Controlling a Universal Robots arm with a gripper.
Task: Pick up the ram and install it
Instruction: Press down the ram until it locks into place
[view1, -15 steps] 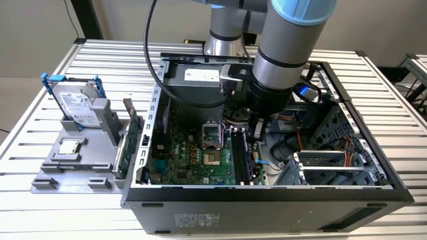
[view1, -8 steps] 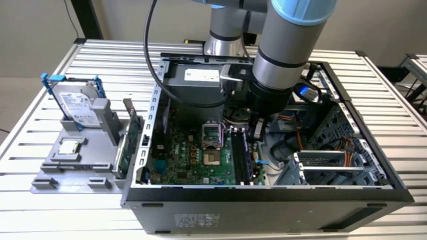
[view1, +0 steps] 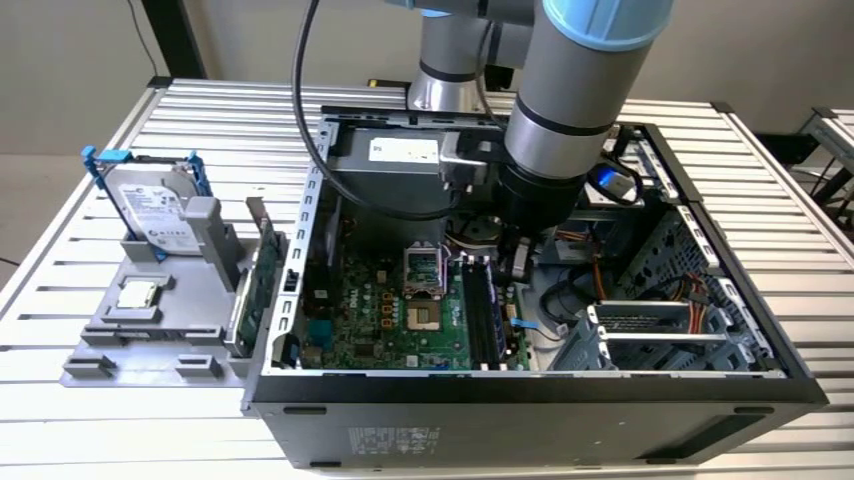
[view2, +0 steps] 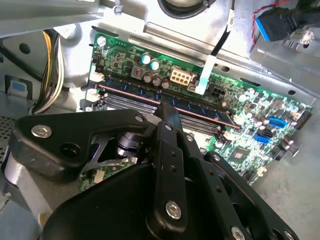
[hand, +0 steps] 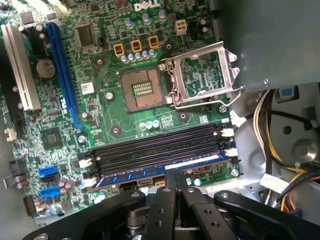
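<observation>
The ram is a dark blue stick standing in the outermost of the black memory slots on the green motherboard. In the second wrist view the ram runs along the slots with its copper-coloured edge showing. My gripper is shut, its two black fingers pressed together, and their tips rest on the ram's top edge near its middle. From the exterior view the gripper is down inside the open computer case, over the memory slots.
The CPU socket lies open with its metal load plate flipped up beside the slots. Cable bundles hang past the slots' end. Outside the case, a stand holds a hard drive in a blue frame and a green expansion card.
</observation>
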